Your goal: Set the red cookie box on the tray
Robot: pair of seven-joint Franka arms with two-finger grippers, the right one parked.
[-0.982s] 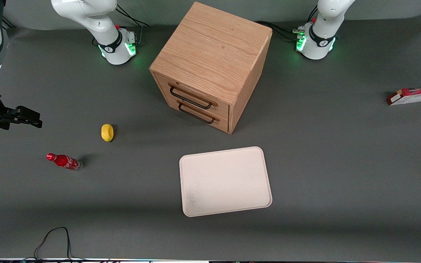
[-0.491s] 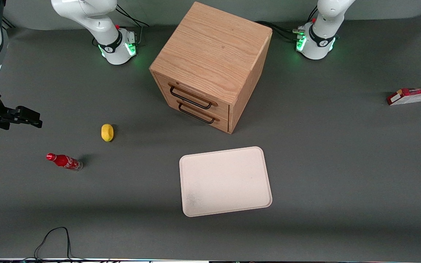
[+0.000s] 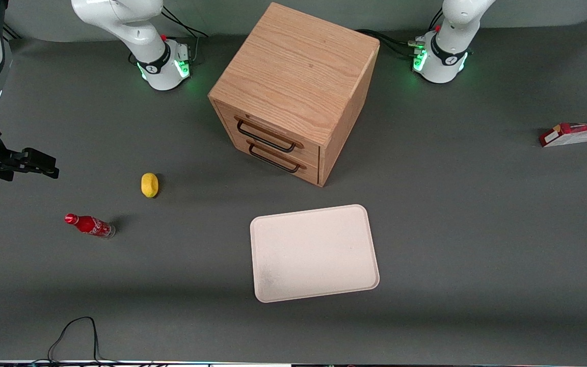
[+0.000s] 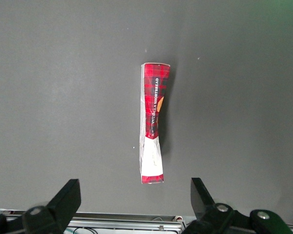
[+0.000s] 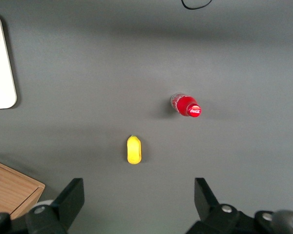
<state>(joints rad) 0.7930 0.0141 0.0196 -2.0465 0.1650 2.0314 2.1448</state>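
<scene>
Two spread fingers of my hand [image 4: 134, 204] hover above the long dark-red cardboard cookie box [image 4: 152, 122]; I should descend centred, pinching its narrow sides.

The red cookie box [image 3: 579, 133] lay flat on the table at the working arm's end. The off-white tray [image 3: 314, 253], well apart, lay flat nearer the front camera. The gripper [image 4: 135, 200] hovered above the box, fingers spread.
</scene>
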